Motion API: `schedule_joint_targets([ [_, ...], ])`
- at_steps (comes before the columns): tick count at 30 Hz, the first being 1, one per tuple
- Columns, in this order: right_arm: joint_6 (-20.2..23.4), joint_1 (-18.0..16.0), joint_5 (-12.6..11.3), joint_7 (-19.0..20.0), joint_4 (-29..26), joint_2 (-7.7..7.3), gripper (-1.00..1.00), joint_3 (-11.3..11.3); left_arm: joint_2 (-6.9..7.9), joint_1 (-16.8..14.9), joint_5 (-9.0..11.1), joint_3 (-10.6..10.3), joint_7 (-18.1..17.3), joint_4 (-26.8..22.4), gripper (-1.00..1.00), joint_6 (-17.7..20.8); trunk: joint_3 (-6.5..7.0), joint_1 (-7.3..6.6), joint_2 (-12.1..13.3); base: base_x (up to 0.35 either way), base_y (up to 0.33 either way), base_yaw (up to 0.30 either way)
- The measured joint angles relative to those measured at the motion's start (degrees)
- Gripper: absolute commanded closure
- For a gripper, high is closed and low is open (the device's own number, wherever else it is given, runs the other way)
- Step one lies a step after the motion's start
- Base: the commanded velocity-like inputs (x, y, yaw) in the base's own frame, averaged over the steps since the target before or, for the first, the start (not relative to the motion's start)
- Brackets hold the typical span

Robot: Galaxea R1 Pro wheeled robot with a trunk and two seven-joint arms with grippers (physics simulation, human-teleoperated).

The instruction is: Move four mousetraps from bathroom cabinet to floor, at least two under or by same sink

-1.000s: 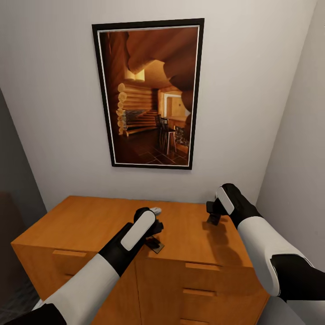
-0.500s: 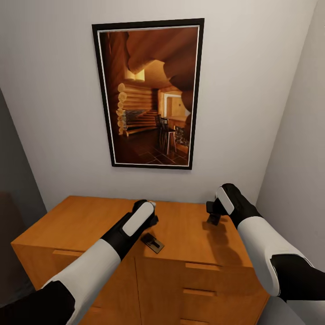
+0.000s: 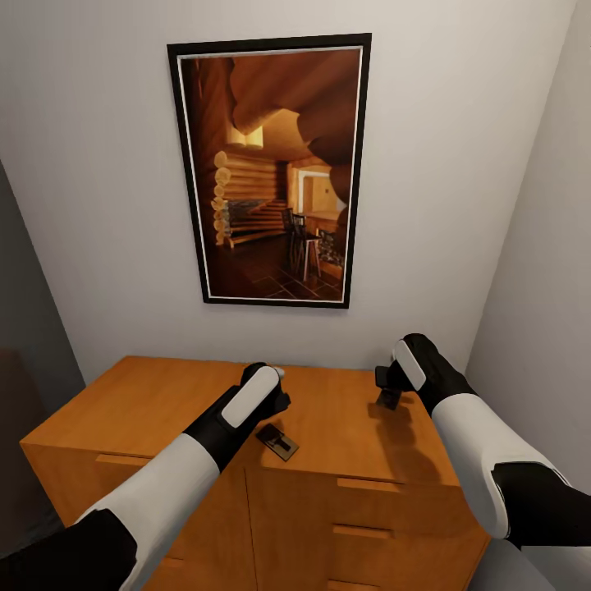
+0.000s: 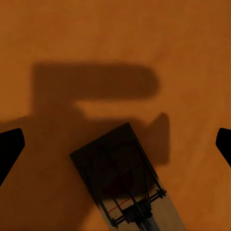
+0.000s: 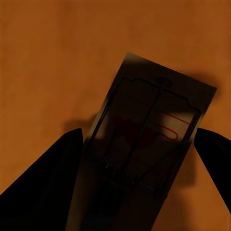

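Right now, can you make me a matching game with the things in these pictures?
Things:
1. picture
2. cabinet
3. mousetrap
4. right gripper

Places:
A. lying flat on the cabinet top, near the front edge
B. hanging on the white wall
C. standing against the wall, below the picture
D. above the cabinet top, right part

Pairs: 1-B, 2-C, 3-A, 4-D

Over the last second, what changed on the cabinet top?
The left pincer pulled back off the mousetrap, which now lies uncovered near the front edge of the cabinet. The left arm's elbow came further into view. The right pincer stayed put, its mousetrap between its fingers.
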Motion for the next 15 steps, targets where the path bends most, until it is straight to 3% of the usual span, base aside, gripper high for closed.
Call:
schedule_joint_targets([
  [15, 0.0, 0.0, 0.0, 0.0, 0.0, 0.08, 1.0, 0.0, 0.0, 0.0, 0.6, -0.9, 0.6, 2.4, -1.0, -4.2, 0.0, 0.0, 0.0, 0.0, 0.0, 0.0],
])
